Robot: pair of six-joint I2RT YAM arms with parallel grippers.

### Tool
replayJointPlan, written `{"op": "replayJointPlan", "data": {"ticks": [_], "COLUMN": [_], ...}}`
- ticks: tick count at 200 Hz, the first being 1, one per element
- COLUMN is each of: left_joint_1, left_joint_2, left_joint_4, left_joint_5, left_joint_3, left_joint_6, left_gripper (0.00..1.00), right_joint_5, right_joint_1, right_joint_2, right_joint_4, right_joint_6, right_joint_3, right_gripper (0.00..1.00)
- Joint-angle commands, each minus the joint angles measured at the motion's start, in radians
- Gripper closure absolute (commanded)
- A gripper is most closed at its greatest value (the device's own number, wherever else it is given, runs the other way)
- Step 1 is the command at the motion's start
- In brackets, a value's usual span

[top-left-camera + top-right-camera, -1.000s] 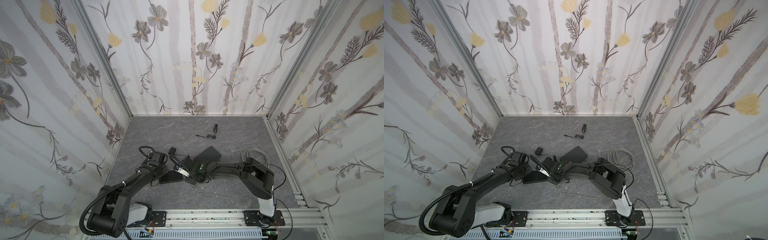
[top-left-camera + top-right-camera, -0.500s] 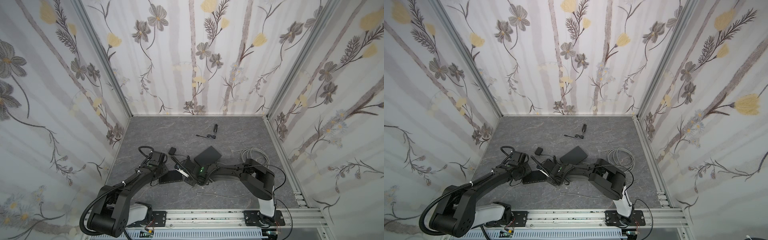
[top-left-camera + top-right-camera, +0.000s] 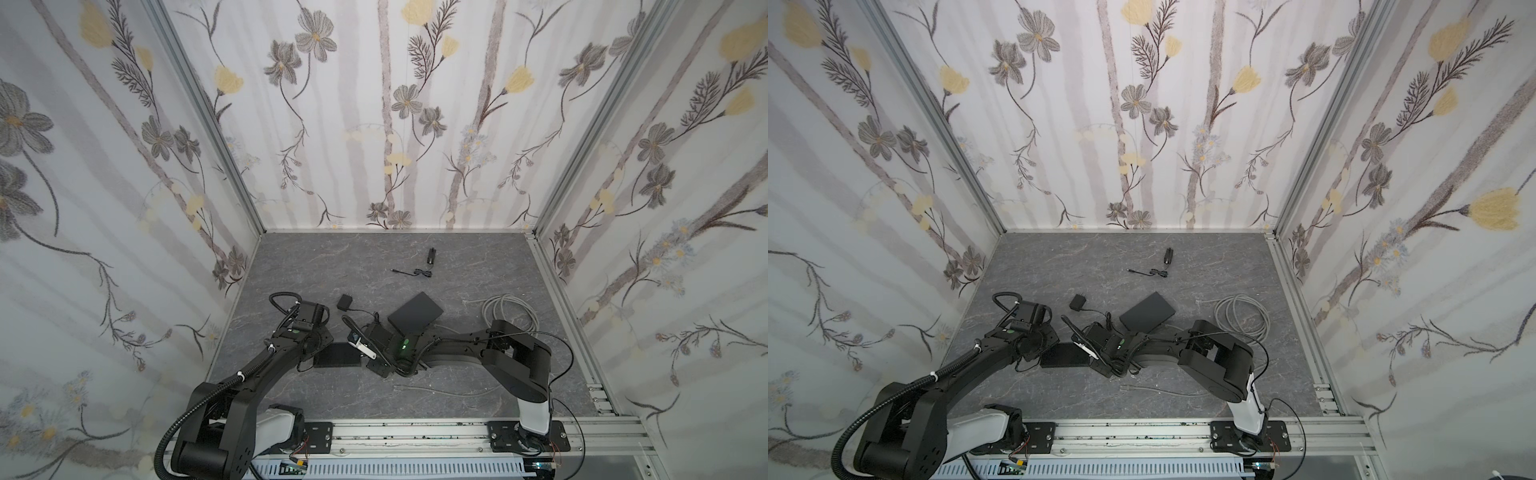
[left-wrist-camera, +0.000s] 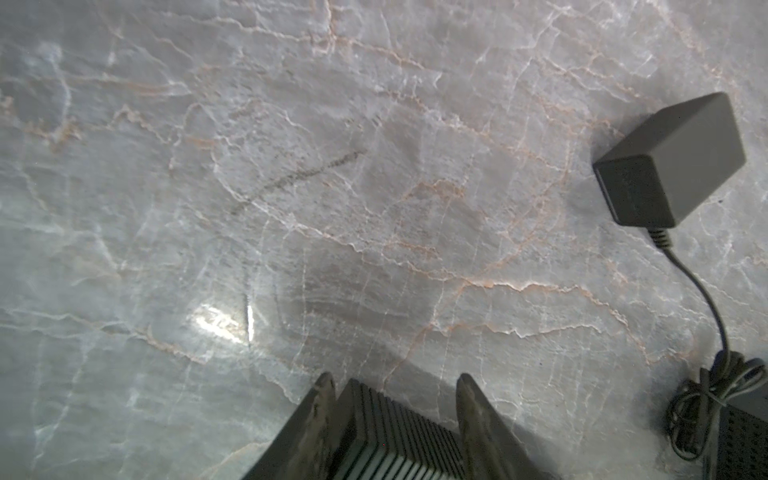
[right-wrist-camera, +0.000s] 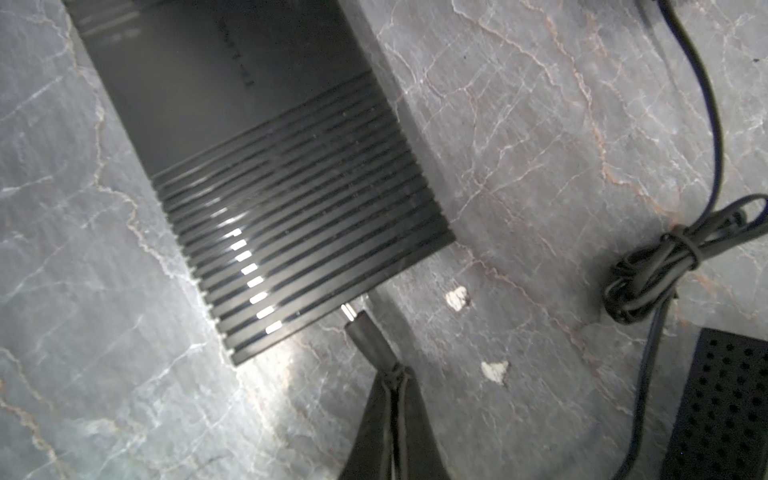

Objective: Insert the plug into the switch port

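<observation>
In both top views I see the switch [image 3: 337,355] [image 3: 1065,357] lying flat on the grey table [image 3: 332,266] near the front rail. The left gripper [image 3: 321,353] is at its left end and the right gripper [image 3: 370,362] at its right end. These views are too small for me to read the jaws. In the left wrist view, the left gripper [image 4: 395,377] stands about half spread. One finger lies along each side of the switch's [image 4: 395,440] ribbed end, pinching it. A black power adapter [image 4: 673,166] lies well apart on the table. In the right wrist view, the right gripper [image 5: 395,374] is clamped tight on the tail of the plug [image 5: 368,336]. The plug's metal tip meets the switch's [image 5: 270,166] end face near its middle. I cannot tell whether it has entered the port.
</observation>
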Motion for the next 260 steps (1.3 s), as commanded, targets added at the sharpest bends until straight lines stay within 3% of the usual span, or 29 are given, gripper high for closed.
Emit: {"op": "replayJointPlan", "data": {"ticks": [1,40,134,204,224,241,260], "left_joint_1": [0.007,0.011,0.010,0.011,0.011,0.010,0.009], "left_joint_2": [-0.004,-0.043,-0.093,-0.217,-0.329,-0.425,-0.500], "left_joint_4": [-0.026,-0.054,-0.033,-0.142,-0.103,-0.026,0.122], "left_joint_5": [-0.011,0.001,0.102,0.023,0.100,0.232,0.423], "left_joint_3": [0.009,-0.027,-0.071,0.007,0.023,0.005,-0.048], "left_joint_6": [-0.017,-0.021,-0.062,0.035,0.099,0.152,0.211], "left_gripper": [0.50,0.40,0.38,0.32,0.37,0.40,0.45], "right_joint_5": [-0.029,-0.026,-0.029,-0.029,-0.113,-0.185,-0.190], "right_joint_1": [-0.001,-0.020,-0.025,-0.064,-0.110,-0.136,-0.137], "right_joint_2": [-0.010,-0.010,0.003,-0.088,-0.167,-0.228,-0.266], "right_joint_4": [0.067,0.061,0.022,0.073,0.099,0.116,0.073], "right_joint_6": [0.017,0.007,-0.040,-0.034,-0.062,-0.112,-0.205], "right_joint_3": [-0.002,-0.003,0.014,-0.087,-0.124,-0.147,-0.140], "right_gripper": [1.00,1.00,1.00,1.00,1.00,1.00,1.00]}}
